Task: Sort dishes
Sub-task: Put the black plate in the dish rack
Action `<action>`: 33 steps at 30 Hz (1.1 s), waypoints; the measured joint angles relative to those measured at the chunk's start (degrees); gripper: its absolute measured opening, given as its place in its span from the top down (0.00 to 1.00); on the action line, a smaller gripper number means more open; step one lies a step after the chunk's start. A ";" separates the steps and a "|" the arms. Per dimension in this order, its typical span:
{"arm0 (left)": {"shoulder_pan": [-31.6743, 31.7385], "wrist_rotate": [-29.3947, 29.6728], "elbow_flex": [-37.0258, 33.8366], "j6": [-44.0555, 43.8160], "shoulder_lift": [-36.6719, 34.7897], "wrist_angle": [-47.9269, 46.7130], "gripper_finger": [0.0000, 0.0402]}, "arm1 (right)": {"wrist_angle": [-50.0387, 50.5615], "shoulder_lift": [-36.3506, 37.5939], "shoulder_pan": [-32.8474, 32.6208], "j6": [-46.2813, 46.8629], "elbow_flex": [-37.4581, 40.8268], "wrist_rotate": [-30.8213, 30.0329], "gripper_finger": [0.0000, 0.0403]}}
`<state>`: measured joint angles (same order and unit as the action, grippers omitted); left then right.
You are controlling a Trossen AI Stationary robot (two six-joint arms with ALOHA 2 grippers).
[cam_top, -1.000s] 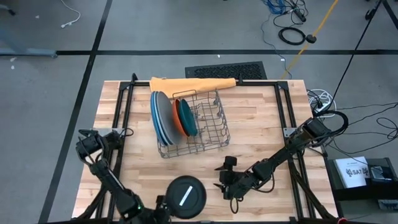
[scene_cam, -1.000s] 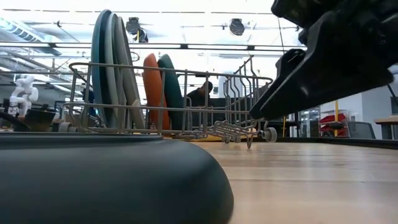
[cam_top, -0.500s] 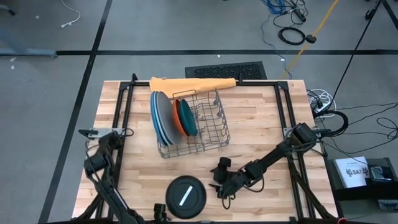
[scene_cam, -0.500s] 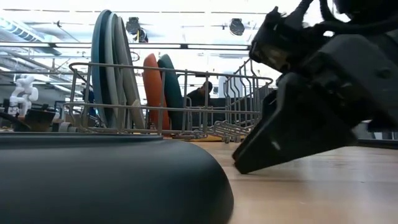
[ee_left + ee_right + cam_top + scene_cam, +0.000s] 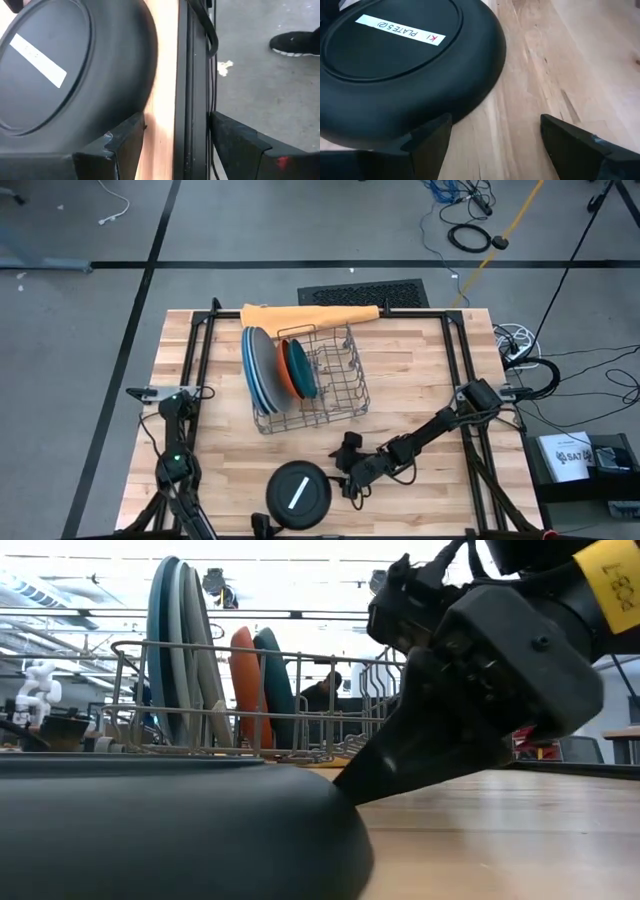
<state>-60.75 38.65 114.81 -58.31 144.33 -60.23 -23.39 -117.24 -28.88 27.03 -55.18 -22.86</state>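
The black plate with a white stripe lies upside down, rim on the table, close to the near edge. My right gripper stands open at its right side, tipped down, one fingertip at the rim. My left gripper is open at the plate's near side, over the table's edge; one finger is beside the rim. Blue and grey plates, an orange one and a teal one stand on edge in the wire rack. My right gripper has one fingertip at the black plate's right rim, slanting down from the table's right; I cannot tell whether it touches. My left gripper has one finger beside the plate's near rim; I cannot tell whether it touches either.
A folded orange cloth lies behind the rack at the far edge. Bare wood stretches to the right of the rack. A dark metal frame runs along the table's near edge.
My right gripper has sunk and moved toward the table's left, up to the black plate's rim, staying open. My left arm has folded, its gripper tipping downward and dropping toward the near edge beside the plate. The plate has stayed where it was.
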 joint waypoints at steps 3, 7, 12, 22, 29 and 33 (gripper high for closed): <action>0.09 0.14 2.91 -2.81 1.52 -3.75 0.44 | 0.21 -0.82 0.13 -0.80 -1.10 1.09 0.26; 0.11 -0.07 4.28 -4.24 2.12 -5.83 0.44 | 0.17 -1.57 0.22 -1.50 -2.04 1.78 0.26; 0.13 -0.55 4.52 -4.41 2.18 -6.27 0.44 | -0.43 -1.63 0.24 -1.80 -2.05 2.26 0.26; -0.77 -2.96 8.27 -4.72 2.55 -9.11 0.44 | -2.38 -1.83 0.02 -2.46 -2.42 5.87 0.26; -2.90 -2.59 11.00 -4.03 2.49 -8.72 0.44 | -2.71 -1.85 -0.15 -2.22 -2.53 6.82 0.26; -4.12 -0.90 12.32 -2.80 2.38 -8.67 0.44 | -2.69 -1.85 -0.15 -2.22 -2.53 6.40 0.26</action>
<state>-64.88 37.75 127.14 -61.11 146.71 -68.90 -26.08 -119.09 -29.04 24.82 -57.71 -16.46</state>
